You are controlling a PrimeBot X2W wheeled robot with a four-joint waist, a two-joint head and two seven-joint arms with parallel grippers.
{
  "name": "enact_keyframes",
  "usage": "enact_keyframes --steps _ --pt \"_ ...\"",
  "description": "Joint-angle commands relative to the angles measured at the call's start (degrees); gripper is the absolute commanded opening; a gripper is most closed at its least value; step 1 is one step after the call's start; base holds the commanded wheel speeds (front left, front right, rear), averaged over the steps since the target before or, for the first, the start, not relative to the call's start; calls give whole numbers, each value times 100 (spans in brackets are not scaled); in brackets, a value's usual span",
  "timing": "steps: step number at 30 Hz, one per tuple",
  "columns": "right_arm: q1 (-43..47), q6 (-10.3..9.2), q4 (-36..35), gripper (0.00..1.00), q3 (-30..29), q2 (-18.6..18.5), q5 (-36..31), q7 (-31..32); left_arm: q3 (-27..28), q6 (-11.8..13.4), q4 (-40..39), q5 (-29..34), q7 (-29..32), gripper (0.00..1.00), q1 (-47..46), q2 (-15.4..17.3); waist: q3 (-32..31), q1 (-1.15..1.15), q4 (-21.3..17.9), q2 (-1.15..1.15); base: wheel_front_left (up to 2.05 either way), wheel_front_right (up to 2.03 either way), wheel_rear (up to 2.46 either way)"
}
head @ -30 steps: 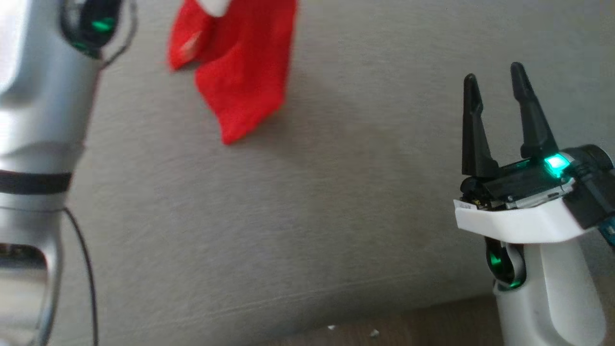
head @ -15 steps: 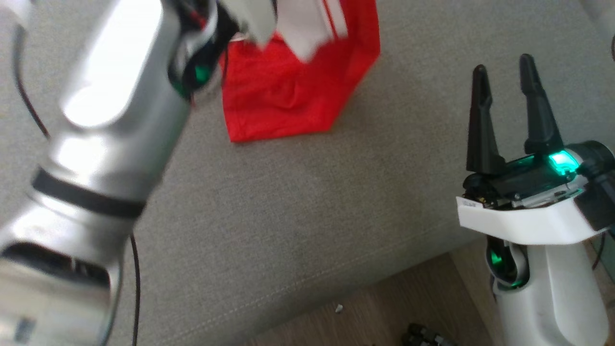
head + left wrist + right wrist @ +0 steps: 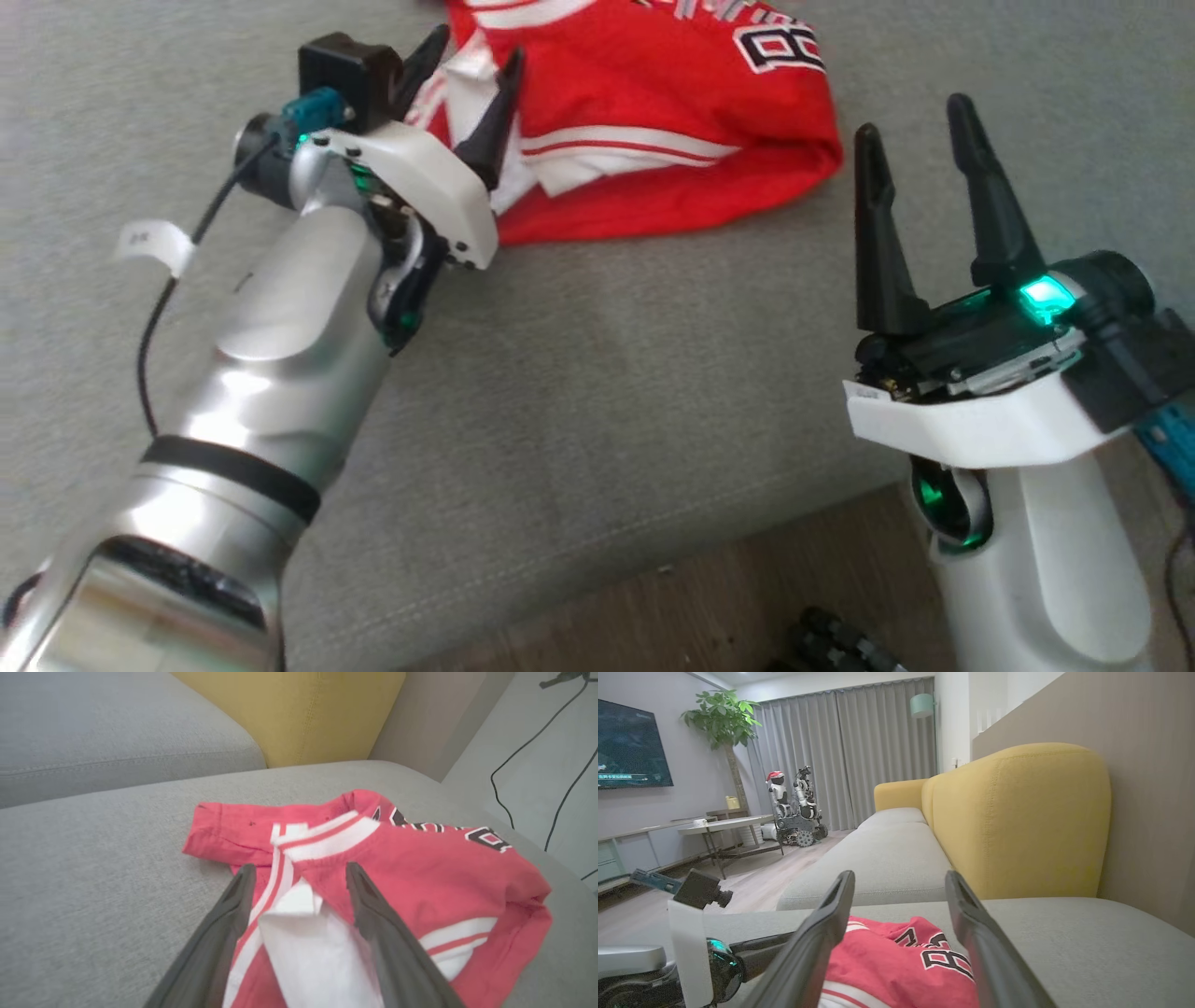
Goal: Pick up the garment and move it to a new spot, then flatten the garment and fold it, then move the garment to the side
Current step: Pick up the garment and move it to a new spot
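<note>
Open cushion [image 3: 607, 392] (nearside), garment [image 3: 653, 140] ahead, backrest [image 3: 1017, 821] beyond

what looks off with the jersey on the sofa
The red jersey is bunched in a heap on the grey sofa seat, folded over itself. A white-striped edge is flipped up inside the open left tool, and the number is partly hidden. Nothing looks torn.

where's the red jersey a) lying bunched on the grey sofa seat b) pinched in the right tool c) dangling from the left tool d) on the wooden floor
a: the red jersey lies bunched on the grey sofa seat, with the left tool open over its white part
</note>
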Motion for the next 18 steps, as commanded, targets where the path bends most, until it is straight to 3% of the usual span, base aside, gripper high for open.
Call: enact_keyframes --steps 1,4,7,18 --pt "44 37 -140 100 121 40 -46 -24 162 -1 -145 31 -96 100 -181 14 -151 0 174 0 0 0 0" --pt "150 37 -8 100 153 40 -105 -24 351 22 -296 -10 -174 100 97 -71 -417 0 447 0 0 0 0" --pt "264 37 137 100 150 40 -144 -24 828 160 -1004 64 -181 100 642 -107 -720 0 784 0 0 0 0" --pt "770 37 623 100 -281 40 -359 -24 2506 650 -3768 1218 -183 100 3656 -205 -1740 0 1776 0 0 0 0"
